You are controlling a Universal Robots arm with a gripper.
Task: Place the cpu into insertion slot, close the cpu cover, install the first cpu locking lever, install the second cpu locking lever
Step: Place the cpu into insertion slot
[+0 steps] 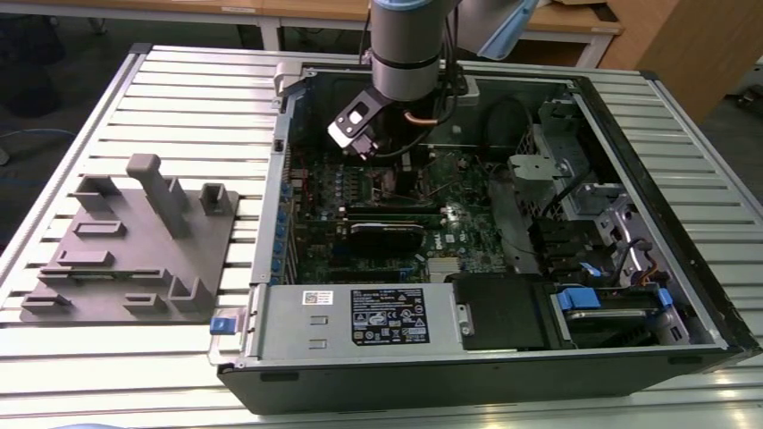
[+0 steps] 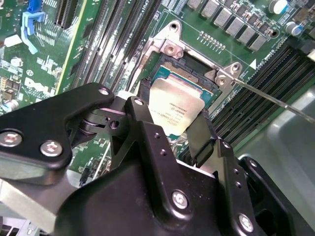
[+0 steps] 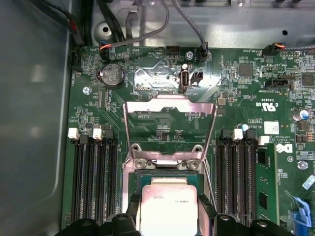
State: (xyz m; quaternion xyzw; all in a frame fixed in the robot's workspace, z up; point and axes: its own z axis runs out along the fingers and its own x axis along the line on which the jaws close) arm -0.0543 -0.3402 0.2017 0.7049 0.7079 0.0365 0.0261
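My gripper [image 2: 170, 129] is shut on the cpu [image 2: 176, 103], a flat square chip with a silver-grey face, gripped by two opposite edges between black fingers [image 2: 199, 140]. The chip hangs just over the insertion slot [image 2: 184, 73], partly covering it; whether it touches the slot I cannot tell. In the first wrist view the cpu [image 3: 167, 204] sits in front of the cpu cover [image 3: 170, 105], whose silver frame stands swung open beyond the insertion slot [image 3: 167, 173]. A thin locking lever [image 2: 275, 101] sticks out free beside the socket. In the exterior view the gripper [image 1: 399, 165] reaches down into the open computer case [image 1: 286, 179].
Long black memory slots [image 3: 93, 177] flank the socket on both sides. A power supply [image 1: 357, 317] and drive bays [image 1: 596, 304] fill the case's near side. A grey fixture block [image 1: 131, 241] stands on the slatted table at the exterior view's left.
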